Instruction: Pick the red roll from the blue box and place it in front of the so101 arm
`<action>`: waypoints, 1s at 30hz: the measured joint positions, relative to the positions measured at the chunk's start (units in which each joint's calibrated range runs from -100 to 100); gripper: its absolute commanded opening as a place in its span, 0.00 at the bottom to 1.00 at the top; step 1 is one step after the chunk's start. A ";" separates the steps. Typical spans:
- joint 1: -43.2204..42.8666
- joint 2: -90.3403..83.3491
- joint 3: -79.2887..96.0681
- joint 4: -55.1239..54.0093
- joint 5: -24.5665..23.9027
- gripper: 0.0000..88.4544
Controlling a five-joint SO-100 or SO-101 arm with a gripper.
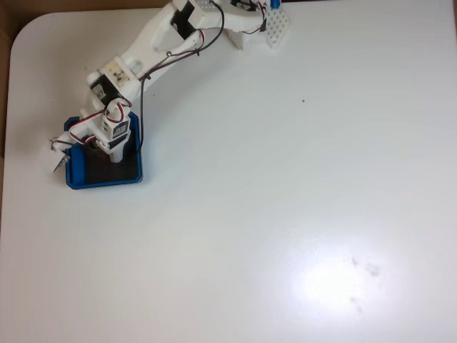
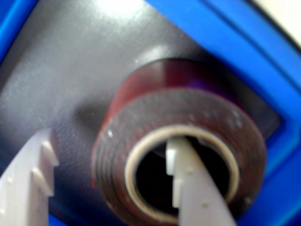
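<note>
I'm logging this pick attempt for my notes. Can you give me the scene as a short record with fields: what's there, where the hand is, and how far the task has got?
Surface: white table
Blue box: near the table's left edge in the fixed view, black floor
Red roll: lying flat inside the blue box
Arm: so101 arm reaching from the top edge down over the box
Hand: lowered into the box, one finger inside the roll's core hole, the other outside its red wall
Grip: jaws straddle the wall, not yet closed on it
Task stage: roll not yet lifted
</note>
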 measured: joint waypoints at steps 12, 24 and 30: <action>0.00 0.93 0.00 0.00 0.00 0.16; 0.00 1.02 0.00 0.00 0.00 0.02; 0.00 -0.76 -0.09 0.00 0.00 0.02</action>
